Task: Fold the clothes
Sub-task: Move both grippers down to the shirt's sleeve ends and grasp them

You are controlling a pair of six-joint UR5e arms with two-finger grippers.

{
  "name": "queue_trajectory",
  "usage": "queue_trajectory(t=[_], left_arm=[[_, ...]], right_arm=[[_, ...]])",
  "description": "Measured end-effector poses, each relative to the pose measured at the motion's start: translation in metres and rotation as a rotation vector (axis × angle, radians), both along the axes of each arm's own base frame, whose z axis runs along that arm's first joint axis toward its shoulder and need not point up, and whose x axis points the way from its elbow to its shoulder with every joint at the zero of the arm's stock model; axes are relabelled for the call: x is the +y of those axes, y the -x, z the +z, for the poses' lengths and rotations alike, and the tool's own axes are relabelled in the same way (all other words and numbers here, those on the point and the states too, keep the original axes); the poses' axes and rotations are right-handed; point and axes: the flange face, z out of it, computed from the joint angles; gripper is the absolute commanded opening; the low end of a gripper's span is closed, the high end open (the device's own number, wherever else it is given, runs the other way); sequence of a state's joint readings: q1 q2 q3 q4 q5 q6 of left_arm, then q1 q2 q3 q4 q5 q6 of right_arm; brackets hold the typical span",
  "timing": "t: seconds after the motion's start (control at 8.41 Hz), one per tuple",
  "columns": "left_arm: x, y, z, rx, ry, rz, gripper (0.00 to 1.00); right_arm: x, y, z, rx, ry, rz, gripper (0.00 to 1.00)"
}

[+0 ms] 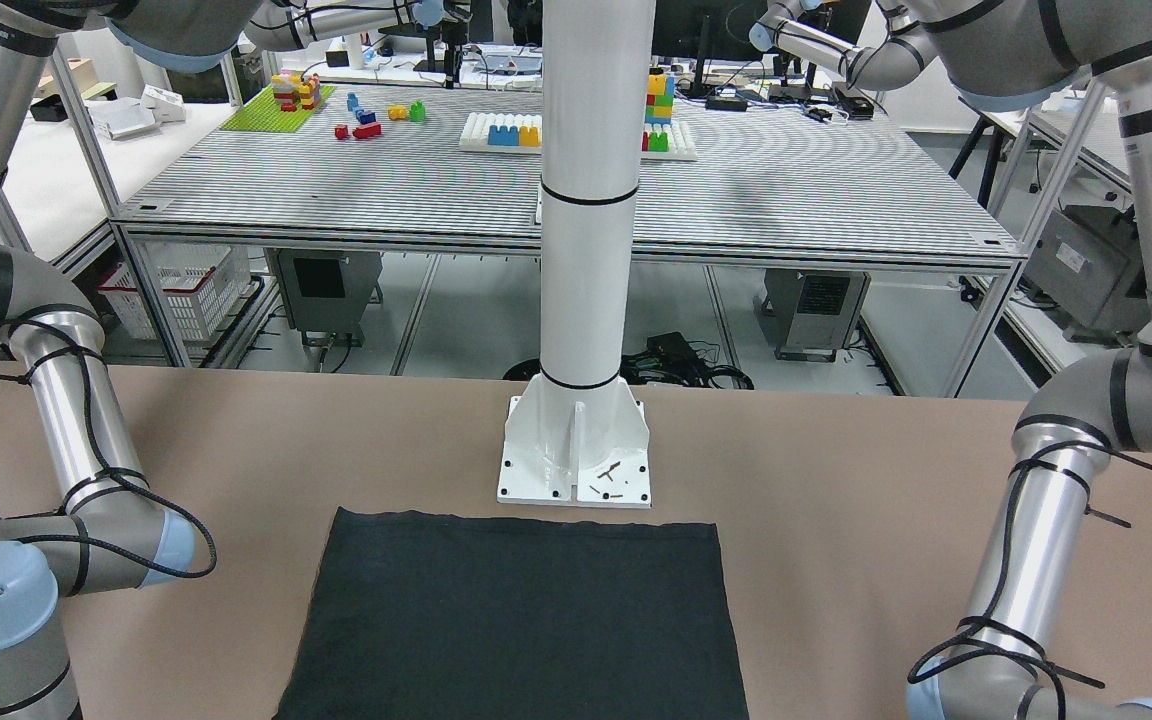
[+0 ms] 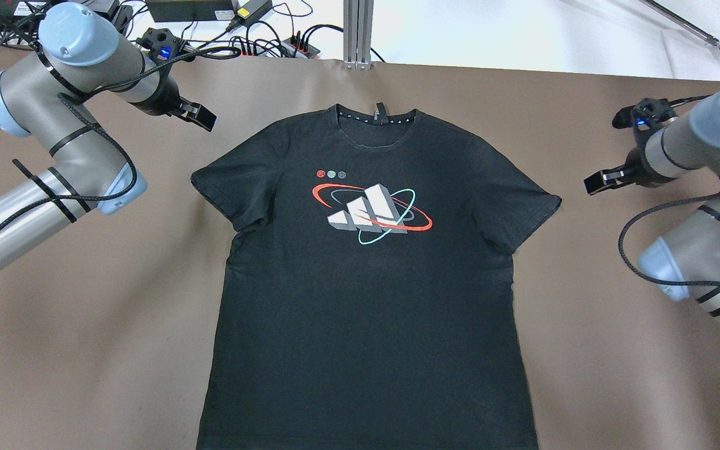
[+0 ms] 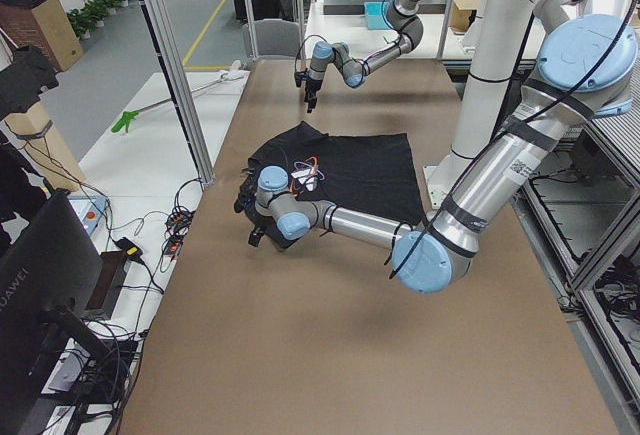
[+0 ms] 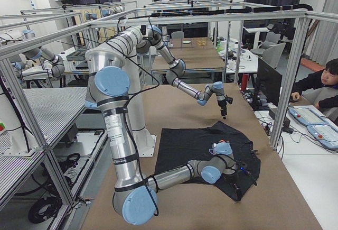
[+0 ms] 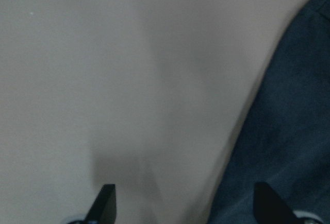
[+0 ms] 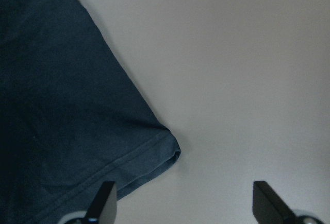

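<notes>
The folding has not begun, as far as the views show. The black T-shirt lies spread flat on the brown counter, print side up, with both short sleeves out to the sides and no fold in the body. Its collar points away from the robot. Its bottom hem ends just short of the white pole's base plate. All of the work is judged to be left: sleeves in, sides over, then the body doubled.

Neither hand touches the cloth. The left hand hangs over bare counter just beyond the shoulder on its own side, near that sleeve but apart from it. In its wrist view the 2 fingertips stand wide apart with nothing between them, so it is open, and the shirt's edge runs down the right part of that view.

The right hand hovers beside the other sleeve, just off its outer end. It is open too. Its wrist view shows 1 fingertip over the sleeve's hem, the other over bare counter, and the sleeve's corner lying between them. From here this hand looks the better placed for a first pinch.
</notes>
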State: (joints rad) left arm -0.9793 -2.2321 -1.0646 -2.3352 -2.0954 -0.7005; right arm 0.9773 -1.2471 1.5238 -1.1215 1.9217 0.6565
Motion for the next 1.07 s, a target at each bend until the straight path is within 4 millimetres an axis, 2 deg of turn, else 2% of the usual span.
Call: queue_trajectory(t=[0.24, 0.48, 0.59, 0.71, 1.07], left_arm=[[0.018, -0.024, 0.004, 0.030, 0.013, 0.021, 0.74], [0.029, -0.035, 0.007, 0.041, 0.014, 0.035, 0.36], [0.032, -0.036, 0.009, 0.043, 0.013, 0.038, 0.13], [0.034, -0.036, 0.009, 0.045, 0.012, 0.039, 0.00], [0.037, -0.032, 0.004, 0.056, 0.003, 0.041, 0.00]], right_arm=[[0.000, 0.002, 0.000, -0.002, -0.004, -0.001, 0.94], [0.000, 0.002, 0.000, -0.002, -0.005, -0.002, 0.94], [0.000, 0.002, 0.000, -0.003, -0.005, -0.002, 0.94], [0.000, 0.003, 0.000, -0.003, -0.005, -0.002, 0.94], [0.000, 0.003, 0.000, -0.002, -0.004, -0.002, 0.94]])
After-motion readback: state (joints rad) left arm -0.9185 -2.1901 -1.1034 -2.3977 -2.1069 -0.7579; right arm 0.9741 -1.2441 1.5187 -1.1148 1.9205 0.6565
